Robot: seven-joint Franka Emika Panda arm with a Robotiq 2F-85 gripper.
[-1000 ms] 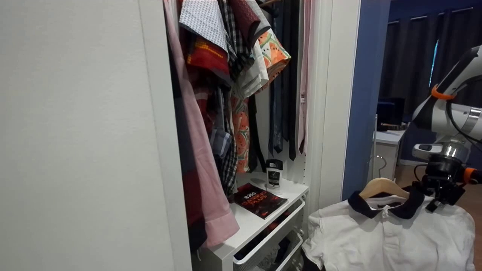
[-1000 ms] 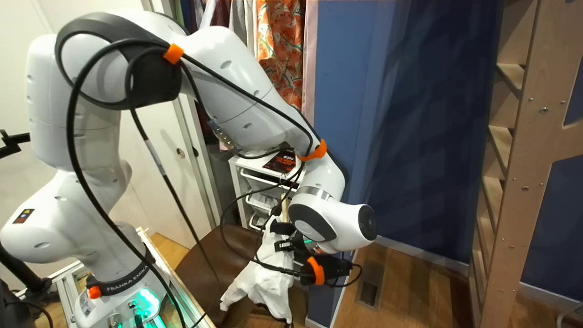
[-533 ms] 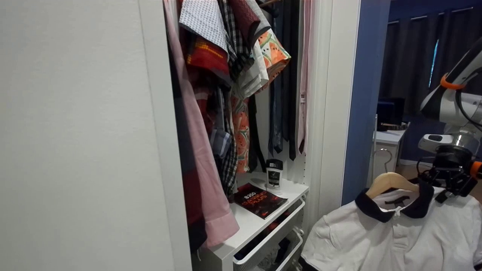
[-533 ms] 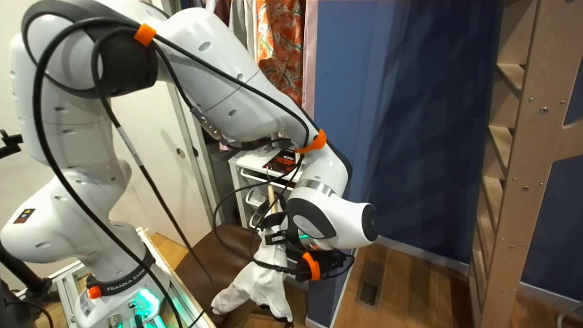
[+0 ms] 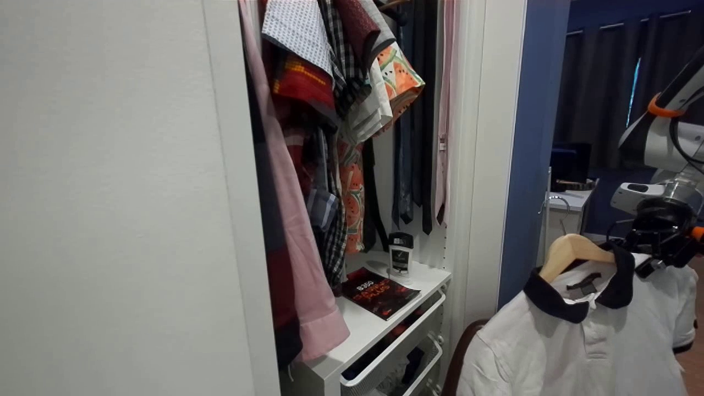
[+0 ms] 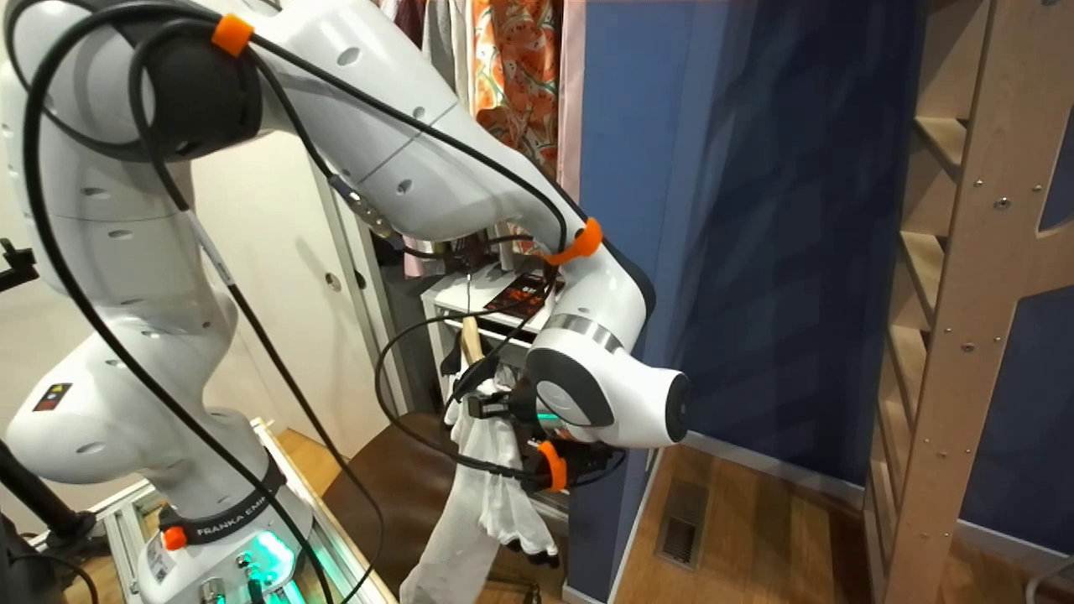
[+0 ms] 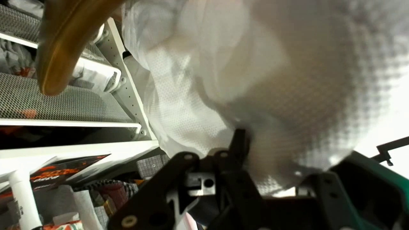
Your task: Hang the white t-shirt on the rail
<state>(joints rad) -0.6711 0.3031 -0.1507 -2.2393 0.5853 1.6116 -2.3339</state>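
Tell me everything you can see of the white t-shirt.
The white t-shirt is short-sleeved, of knit-looking, waffle-textured fabric, with a dark collar, a front placket and a dark sleeve band. It hangs creased outside the closet, a light wooden hanger rising from the collar. The gripper pinches it at the shoulder beside the collar. Its lower end is cut off in both exterior views.

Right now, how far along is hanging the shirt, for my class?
Done: the shirt is on its hanger. In hand: the gripper pinches the shirt near the collar. Left: the bare hook is apart from the hung clothes, so it likely needs carrying to the rail, which is out of view.
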